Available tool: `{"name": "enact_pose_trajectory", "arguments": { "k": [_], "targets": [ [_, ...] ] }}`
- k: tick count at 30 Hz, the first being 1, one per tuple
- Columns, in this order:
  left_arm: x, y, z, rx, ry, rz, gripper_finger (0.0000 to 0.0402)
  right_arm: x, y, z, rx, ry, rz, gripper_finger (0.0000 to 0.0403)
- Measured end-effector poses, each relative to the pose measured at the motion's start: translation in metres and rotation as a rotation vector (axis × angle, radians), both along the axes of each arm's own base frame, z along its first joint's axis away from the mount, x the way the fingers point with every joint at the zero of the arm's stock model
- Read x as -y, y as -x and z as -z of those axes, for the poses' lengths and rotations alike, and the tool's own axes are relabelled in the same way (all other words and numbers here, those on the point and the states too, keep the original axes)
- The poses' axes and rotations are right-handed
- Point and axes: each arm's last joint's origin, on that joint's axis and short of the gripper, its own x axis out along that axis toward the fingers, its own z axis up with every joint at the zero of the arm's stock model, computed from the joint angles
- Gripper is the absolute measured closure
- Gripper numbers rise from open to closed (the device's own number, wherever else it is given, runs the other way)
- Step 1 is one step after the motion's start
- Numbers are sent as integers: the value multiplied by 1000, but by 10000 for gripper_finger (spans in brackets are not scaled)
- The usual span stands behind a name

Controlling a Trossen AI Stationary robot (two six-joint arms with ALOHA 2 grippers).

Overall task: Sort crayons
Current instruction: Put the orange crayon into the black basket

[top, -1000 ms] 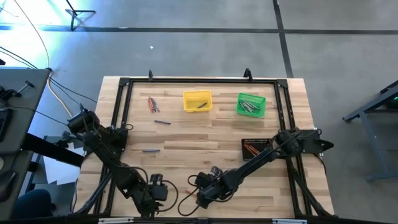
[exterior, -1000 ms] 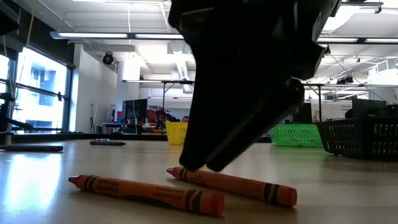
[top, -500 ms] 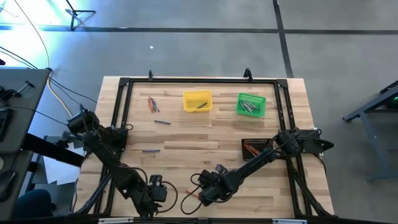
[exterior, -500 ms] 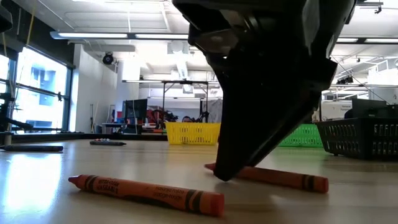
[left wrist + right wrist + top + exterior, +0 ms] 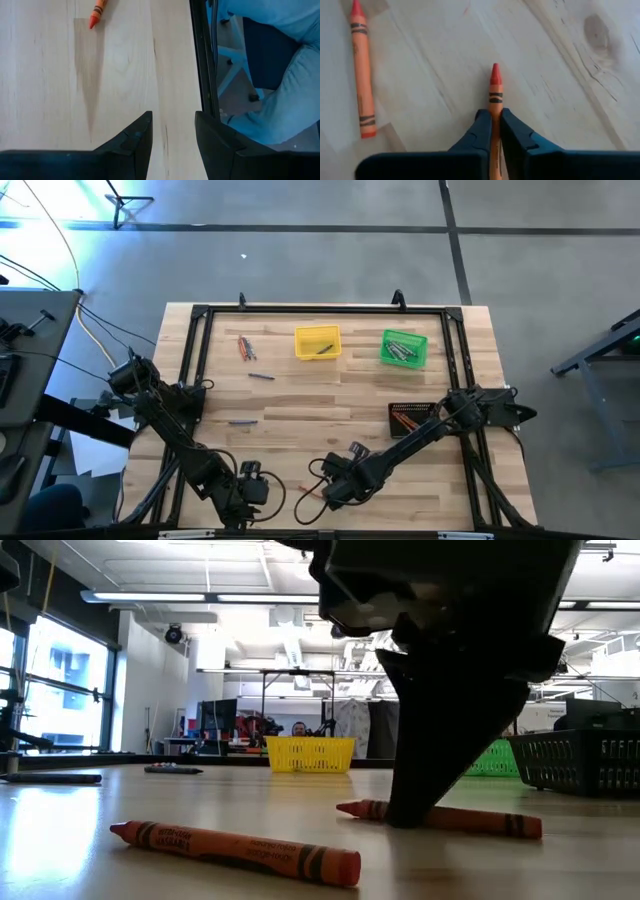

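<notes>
The right gripper [image 5: 495, 131] is low at the front of the worktop [image 5: 340, 395], near 6 o'clock in the high view. Its jaws are closed on an orange-red crayon [image 5: 494, 95], which lies flat on the wood with its tip pointing out ahead of the jaws. A second orange-red crayon [image 5: 361, 75] lies just beside it, apart from the jaws and not touched. In the low view the dark gripper stands on the farther crayon, and the other crayon lies nearer to the camera.

The left gripper [image 5: 172, 135] waits at the front edge of the worktop, around 7 o'clock. Its jaws are open with a clear gap, and they hold nothing.

Other crayons lie far from the grippers: a small group [image 5: 244, 347] near 11 o'clock, a grey one [image 5: 261, 376] below it, and one more [image 5: 242, 421] around 9 o'clock. At the back, a yellow bin [image 5: 317, 342] near 12 o'clock and a green bin [image 5: 404, 348] near 1 o'clock each hold some crayons. A black bin [image 5: 411, 418] around 3 o'clock holds orange-red ones.
</notes>
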Motion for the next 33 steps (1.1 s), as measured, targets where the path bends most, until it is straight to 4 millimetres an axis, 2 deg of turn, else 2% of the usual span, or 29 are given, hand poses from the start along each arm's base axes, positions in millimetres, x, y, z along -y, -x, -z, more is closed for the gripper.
{"name": "enact_pose_trajectory", "arguments": {
  "k": [3,6,8,12,17,21,23,25,29,33],
  "targets": [
    [0,0,0,-4,4,1,268,0,1,-4,-20,-26,-29,388],
    [0,0,0,-4,4,0,268,2,9,-16,-66,-28,-83,396],
    [0,0,0,-5,6,-4,268,5,14,-35,-54,-19,-112,398],
    [0,0,0,-9,18,-32,268,23,30,-76,-35,96,-93,399],
    [-1,-2,-1,17,4,-54,268,52,64,-133,-37,247,-57,400],
    [-6,-7,-1,56,-26,-98,268,73,91,-158,-59,370,14,400],
    [-9,-11,-1,77,-44,-127,268,82,104,-155,-53,427,63,400],
    [-14,-16,-1,91,-59,-148,268,89,117,-138,-72,437,87,400],
    [-23,-25,-1,99,-77,-169,268,107,149,-102,-84,363,141,400],
    [-34,-35,-2,111,-94,-208,268,123,172,-88,41,267,176,400]
  ]
}}
